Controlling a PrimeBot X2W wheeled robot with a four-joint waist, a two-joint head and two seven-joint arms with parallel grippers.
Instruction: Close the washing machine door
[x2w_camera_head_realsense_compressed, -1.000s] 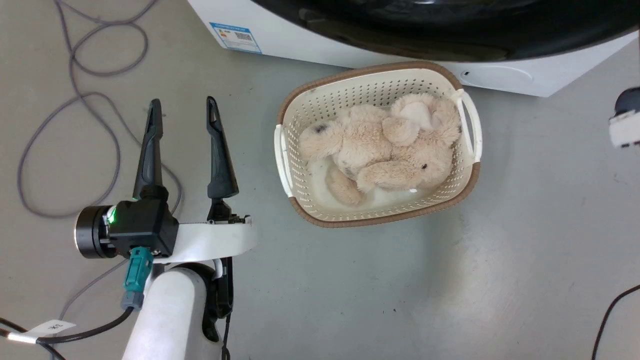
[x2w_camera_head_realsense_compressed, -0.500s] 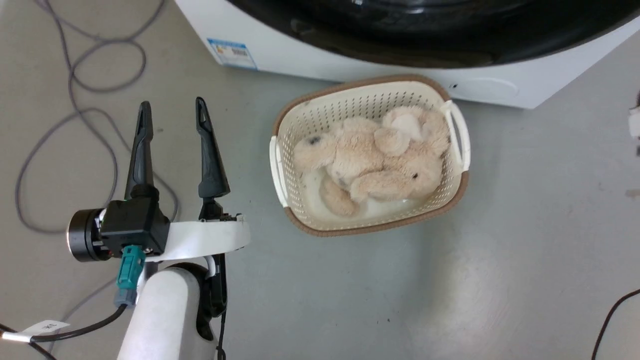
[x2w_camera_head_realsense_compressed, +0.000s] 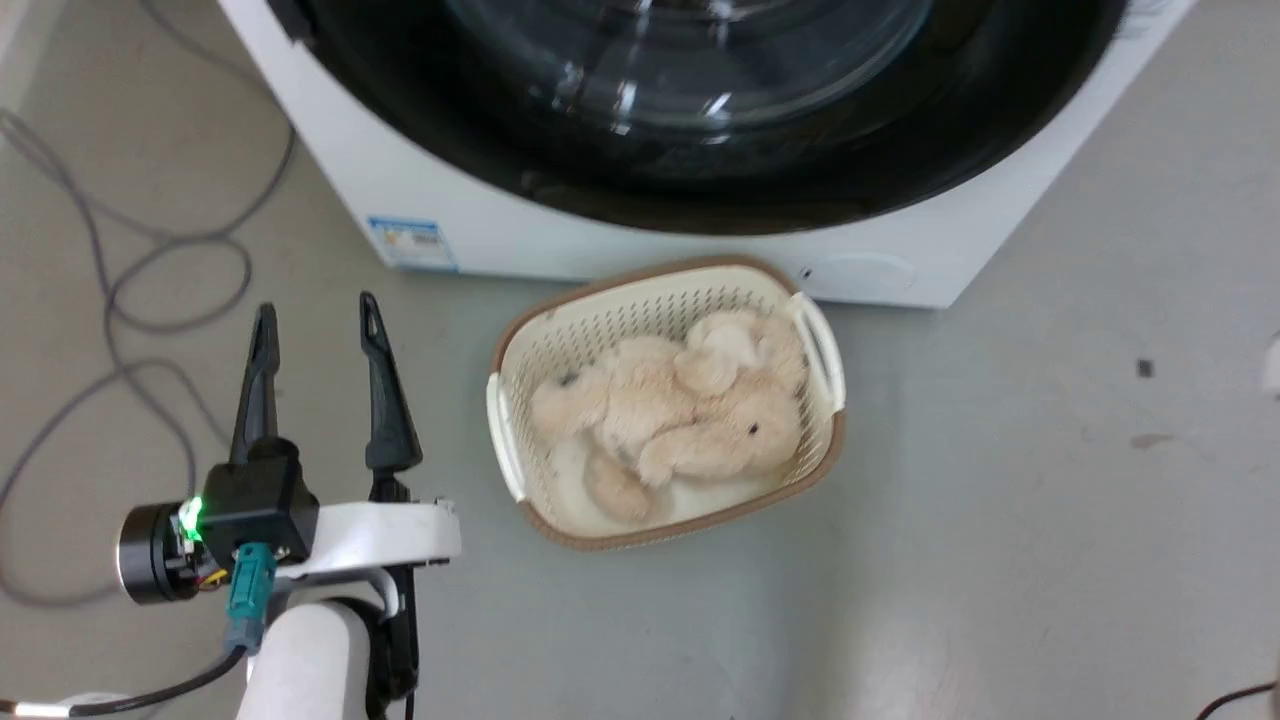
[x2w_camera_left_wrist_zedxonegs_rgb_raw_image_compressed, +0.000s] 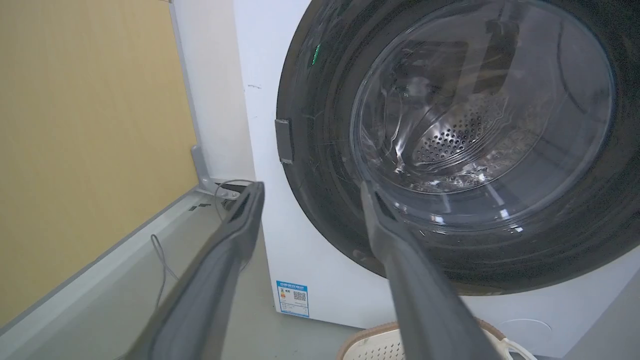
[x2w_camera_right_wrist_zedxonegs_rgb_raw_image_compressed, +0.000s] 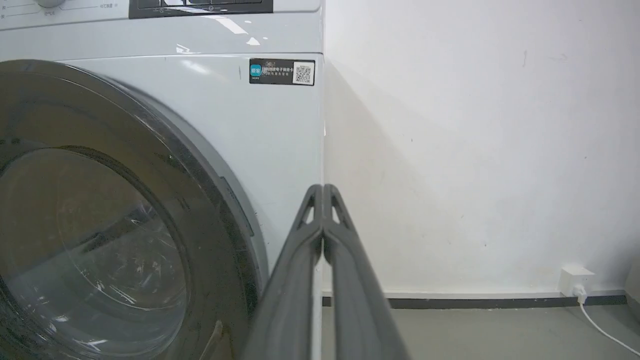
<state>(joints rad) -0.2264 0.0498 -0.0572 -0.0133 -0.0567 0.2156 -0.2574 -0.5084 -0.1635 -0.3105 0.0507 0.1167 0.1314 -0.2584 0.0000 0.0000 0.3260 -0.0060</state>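
1. The washing machine door (x2w_camera_head_realsense_compressed: 700, 205) sits in the front of the white washing machine (x2w_camera_head_realsense_compressed: 400, 200), its black rim lying against or very near the front panel.
2. I judge it rigid and fairly heavy, swinging only on its hinge. The glossy rim is likely slick, so a flat push suits it better than a pinch. The bulging glass centre is the fragile part and best left alone.
3. The place to press is the rim on the side away from the hinge, but I cannot tell which side that is.
4. The left gripper (x2w_camera_head_realsense_compressed: 316, 305) hangs released, fingers spread and empty, over the floor (x2w_camera_head_realsense_compressed: 1000, 500) left of the cream basket (x2w_camera_head_realsense_compressed: 505, 440). The right gripper (x2w_camera_right_wrist_zedxonegs_rgb_raw_image_compressed: 323, 186) is clenched on nothing, near the machine's right front edge.
5. The door's top is cut off in the head view. Whether the latch has caught is not visible, and reflections blur the drum behind the glass.
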